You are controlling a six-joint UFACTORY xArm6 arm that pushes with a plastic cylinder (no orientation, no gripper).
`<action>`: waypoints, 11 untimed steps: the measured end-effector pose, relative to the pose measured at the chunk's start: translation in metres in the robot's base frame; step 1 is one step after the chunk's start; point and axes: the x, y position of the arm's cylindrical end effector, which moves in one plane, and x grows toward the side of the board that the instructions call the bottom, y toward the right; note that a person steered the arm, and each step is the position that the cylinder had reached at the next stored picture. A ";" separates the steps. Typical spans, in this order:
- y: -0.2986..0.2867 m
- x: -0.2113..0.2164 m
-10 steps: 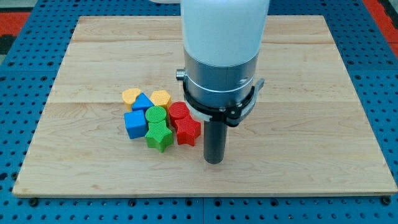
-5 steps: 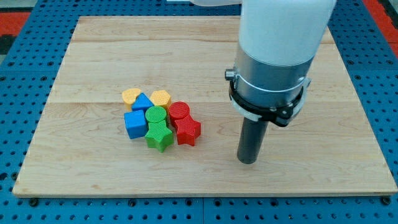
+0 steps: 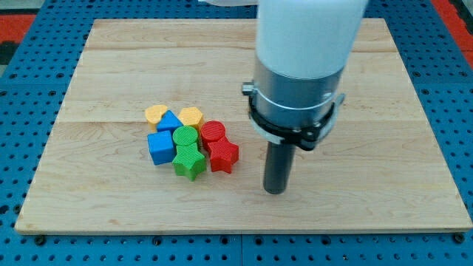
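my tip [image 3: 275,191] sits on the wooden board [image 3: 111,66] near its bottom edge, touching no block; it has no fingers | red star [image 3: 222,156] is nearest, toward the view's left | green star [image 3: 190,162], red cylinder [image 3: 213,133], blue cube [image 3: 159,147] bunch beside it

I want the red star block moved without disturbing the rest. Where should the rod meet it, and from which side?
Meet the red star block on its exposed flank facing the view's right, where my tip already stands apart. Its left side is packed against the green star block and the red cylinder sits just above it, so only the right and bottom are open.
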 end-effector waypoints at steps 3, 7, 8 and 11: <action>0.011 -0.005; -0.079 0.024; -0.179 0.005; -0.113 -0.095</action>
